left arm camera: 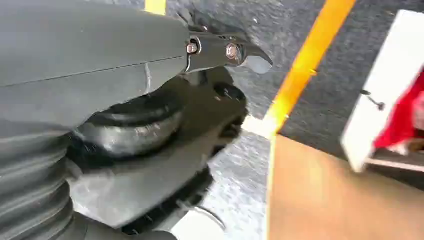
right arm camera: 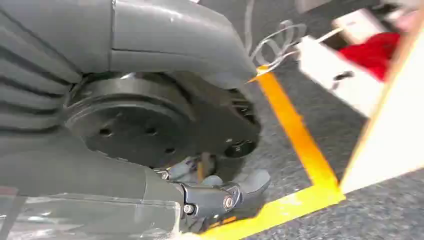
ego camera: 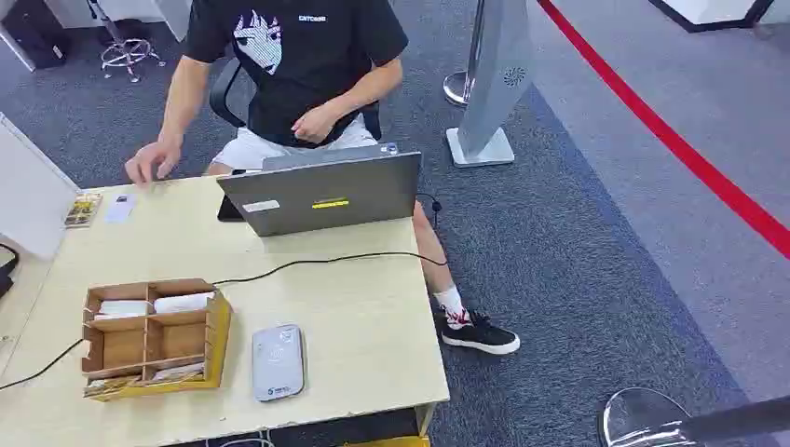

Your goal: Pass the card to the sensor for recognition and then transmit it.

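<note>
Both hands are hanging low over the floor, holding nothing.

You're seeing the left hand (left arm camera: pixel 150 120) and right hand (right arm camera: pixel 165 135) too close up to tell their finger pose. Cards (ego camera: pixel 149 306) are lying in the box (ego camera: pixel 154 337), just beside the sensor (ego camera: pixel 278 361) on the table (ego camera: pixel 363 307); a person (ego camera: pixel 298 65) is sitting behind a laptop (ego camera: pixel 321 193).

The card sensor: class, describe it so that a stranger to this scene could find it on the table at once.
Start at the pale wooden table and go to its near edge. Right of the brown cardboard organizer lies the card sensor, a flat grey pad with rounded corners. It lies flat and apart, unlike the compartmented box or the upright laptop at the far edge.
</note>
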